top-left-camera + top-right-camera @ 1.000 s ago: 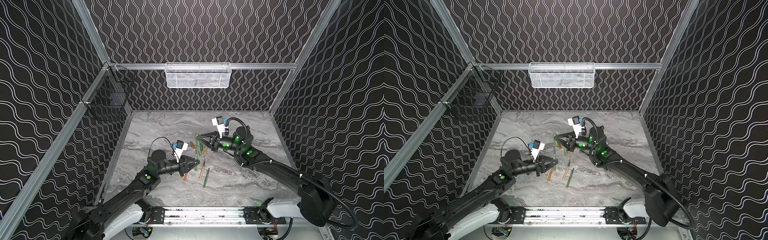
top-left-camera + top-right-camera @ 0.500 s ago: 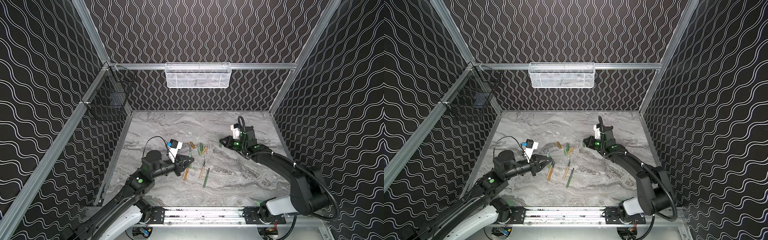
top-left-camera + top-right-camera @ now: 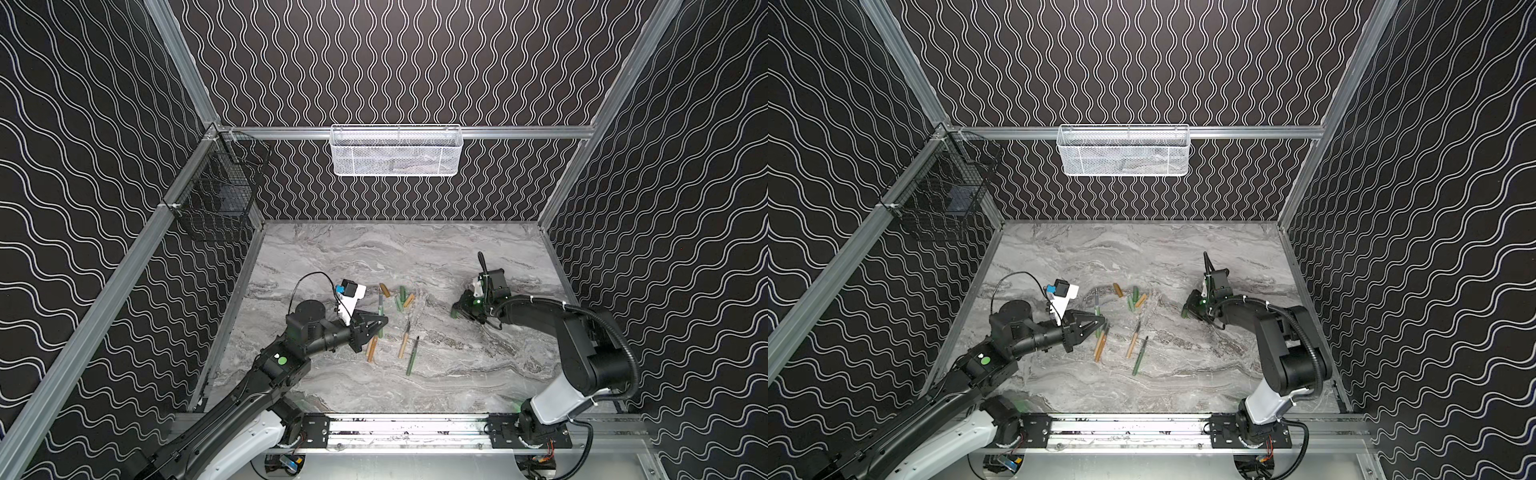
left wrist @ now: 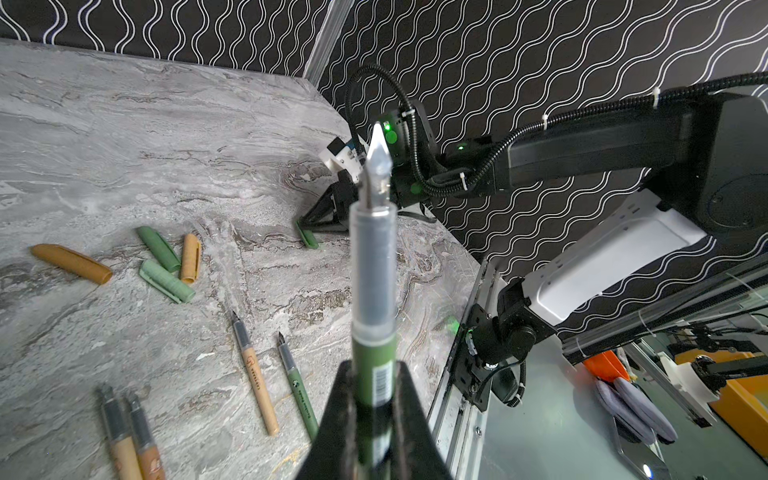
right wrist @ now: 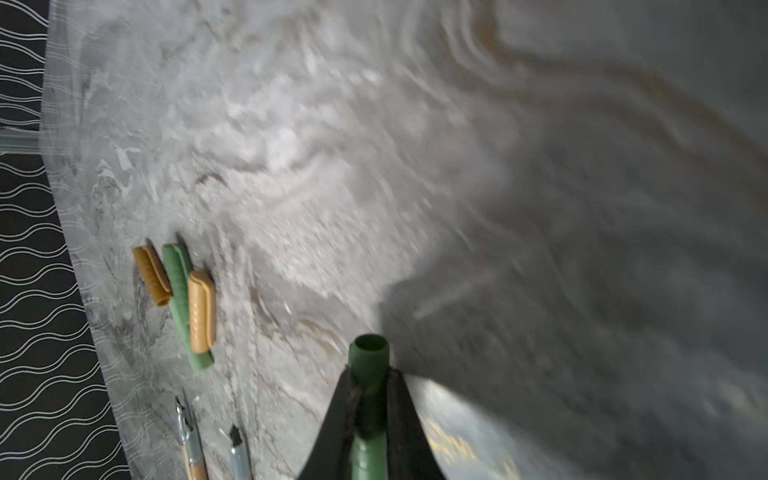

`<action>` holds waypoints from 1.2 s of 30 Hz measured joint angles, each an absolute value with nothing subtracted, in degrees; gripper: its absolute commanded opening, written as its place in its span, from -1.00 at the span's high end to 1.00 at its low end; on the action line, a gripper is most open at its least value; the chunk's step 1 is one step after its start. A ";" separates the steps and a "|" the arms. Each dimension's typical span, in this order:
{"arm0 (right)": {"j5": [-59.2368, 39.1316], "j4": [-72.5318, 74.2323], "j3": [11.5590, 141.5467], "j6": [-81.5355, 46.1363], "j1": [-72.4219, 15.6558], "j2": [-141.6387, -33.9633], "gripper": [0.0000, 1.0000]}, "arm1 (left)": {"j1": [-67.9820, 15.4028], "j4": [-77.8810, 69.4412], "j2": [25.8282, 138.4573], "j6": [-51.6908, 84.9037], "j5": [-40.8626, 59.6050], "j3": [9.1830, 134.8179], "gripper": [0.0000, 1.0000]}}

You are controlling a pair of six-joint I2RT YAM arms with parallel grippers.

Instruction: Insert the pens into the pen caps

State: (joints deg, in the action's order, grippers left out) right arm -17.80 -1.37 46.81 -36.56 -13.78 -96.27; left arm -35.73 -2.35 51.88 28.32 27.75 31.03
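I am gripping something in each claw. My left claw point(image 4: 372, 368) is clamping tight on the barrel of a green pen point(image 4: 372, 266). The pen's clear grip section and silver nib are pointing away from the claw, toward the back wall. In both top views this claw is hanging left of centre, well above the marbled surface point(image 3: 457, 374), and the pen is crossing its tip.

My right claw point(image 5: 369, 374) is pinching closed around a dark green cap point(image 5: 369, 353), whose open mouth is facing outward. In both top views it is sitting right of centre, down close to the surface. I cannot tell whether the cap is touching the surface.

Between the two claws the rest are lying loose. Near the middle of the frame a lone tan cap point(image 3: 385, 290) is resting apart. Just to its right a green cap point(image 3: 402, 292), a pale green cap point(image 3: 399, 304) and a second tan cap point(image 3: 409, 300) are lying huddled together.

Lower in the frame, a pair of tan pens point(image 3: 1099, 349) is lying side by side just beneath my left claw's tip. To their right a single tan pen point(image 3: 403, 343) and a second green pen point(image 3: 411, 361) are lying near each other, their dark tips pointing toward the caps.
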 measured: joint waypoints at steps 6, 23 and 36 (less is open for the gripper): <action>-18.06 -7.25 53.15 -28.56 -14.17 -100.31 0.66 | -35.73 -2.48 52.25 28.32 27.75 30.70 1.00; -17.21 -18.13 61.84 -17.93 -16.84 -103.77 -0.26 | -35.73 -2.52 53.23 28.16 27.94 30.72 1.00; -22.04 -21.85 68.47 -12.84 -22.44 -109.62 -0.34 | -35.73 -2.66 52.80 28.16 27.94 30.70 1.00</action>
